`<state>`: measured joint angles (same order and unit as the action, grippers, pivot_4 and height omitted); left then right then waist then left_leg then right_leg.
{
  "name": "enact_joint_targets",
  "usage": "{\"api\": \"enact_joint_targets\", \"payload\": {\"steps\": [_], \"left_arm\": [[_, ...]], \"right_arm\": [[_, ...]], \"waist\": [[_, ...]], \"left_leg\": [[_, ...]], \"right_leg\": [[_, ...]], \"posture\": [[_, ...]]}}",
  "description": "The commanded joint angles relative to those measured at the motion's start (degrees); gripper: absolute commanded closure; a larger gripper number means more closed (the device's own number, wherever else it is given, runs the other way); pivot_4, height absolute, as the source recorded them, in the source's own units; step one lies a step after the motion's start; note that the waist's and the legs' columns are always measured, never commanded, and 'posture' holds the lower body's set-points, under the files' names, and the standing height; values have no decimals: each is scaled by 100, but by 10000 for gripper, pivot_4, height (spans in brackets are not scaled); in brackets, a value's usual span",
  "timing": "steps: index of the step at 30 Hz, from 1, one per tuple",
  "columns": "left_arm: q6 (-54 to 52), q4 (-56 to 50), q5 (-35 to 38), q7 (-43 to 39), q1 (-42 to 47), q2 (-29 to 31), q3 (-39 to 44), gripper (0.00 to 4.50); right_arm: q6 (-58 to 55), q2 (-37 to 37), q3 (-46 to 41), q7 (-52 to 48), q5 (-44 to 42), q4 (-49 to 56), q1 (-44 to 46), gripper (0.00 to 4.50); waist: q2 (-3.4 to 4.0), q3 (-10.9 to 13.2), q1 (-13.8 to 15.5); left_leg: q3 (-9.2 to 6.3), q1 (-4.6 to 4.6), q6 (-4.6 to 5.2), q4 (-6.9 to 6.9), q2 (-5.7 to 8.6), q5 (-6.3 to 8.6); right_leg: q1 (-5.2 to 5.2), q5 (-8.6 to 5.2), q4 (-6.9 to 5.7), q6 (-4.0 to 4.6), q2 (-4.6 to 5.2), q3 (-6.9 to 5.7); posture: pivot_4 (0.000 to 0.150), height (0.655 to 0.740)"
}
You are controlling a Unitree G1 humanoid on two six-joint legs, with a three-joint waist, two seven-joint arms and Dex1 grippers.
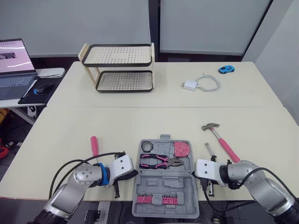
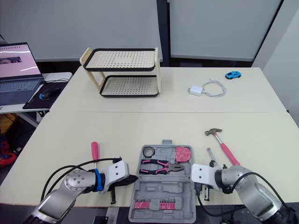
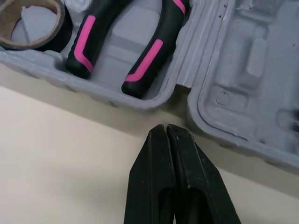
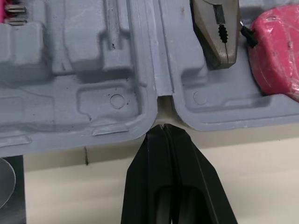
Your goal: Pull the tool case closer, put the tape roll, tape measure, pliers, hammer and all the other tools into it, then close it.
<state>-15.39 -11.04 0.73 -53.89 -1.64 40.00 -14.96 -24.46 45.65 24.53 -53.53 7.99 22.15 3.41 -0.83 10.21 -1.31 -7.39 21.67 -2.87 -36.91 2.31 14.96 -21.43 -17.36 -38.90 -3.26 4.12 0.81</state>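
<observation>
Cream desk [image 1: 140,121] is shown with the open tool case [image 1: 164,187] at its near edge, flanked by left gripper [image 3: 166,128] and right gripper [image 4: 162,127], both pinched together. Pulled nearer, it could be tipped off.

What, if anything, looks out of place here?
The open tool case juts past the near edge of the table, on its bit-holding half. The hammer and a pink-handled tool lie loose on either side of it.

cream tables [image 1: 140,119] before grey wall panels [image 1: 93,23], a laptop [image 1: 16,65] on a side desk [image 1: 53,72].
</observation>
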Motion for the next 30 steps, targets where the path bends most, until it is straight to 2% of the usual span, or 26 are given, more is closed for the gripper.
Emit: {"api": "enact_joint_targets", "payload": {"steps": [1,11,18,30], "left_arm": [[-204,40,-82,20,34,-190,-344,44680],[-375,264,-29,70,503,-565,-256,44680],[-163,911,-177,26,1218,-700,-217,44680],[90,1485,-286,-53,1633,-821,-236,44680]], "right_arm": [[-107,-280,203,-34,52,123,263,45000],[-287,-505,121,-68,97,-8,559,45000],[-116,-627,-101,-48,48,-528,864,45000],[364,-927,-131,154,197,-1347,1324,45000]], "waist": [[3,-8,-3],[39,-56,2],[36,-55,3],[35,-55,-28]], "left_leg": [[-1,-4,0,0,0,0],[-3,-31,0,2,3,0],[-3,-26,0,1,12,0],[-16,-24,-1,2,11,0]], "right_leg": [[3,0,0,0,-1,-1],[28,-1,-1,-2,-1,-1],[22,0,-2,-3,-3,-2],[15,1,-4,-3,-7,0]], "posture": [[1500,7400],[1500,7400],[1500,7400],[1500,7400]]}}
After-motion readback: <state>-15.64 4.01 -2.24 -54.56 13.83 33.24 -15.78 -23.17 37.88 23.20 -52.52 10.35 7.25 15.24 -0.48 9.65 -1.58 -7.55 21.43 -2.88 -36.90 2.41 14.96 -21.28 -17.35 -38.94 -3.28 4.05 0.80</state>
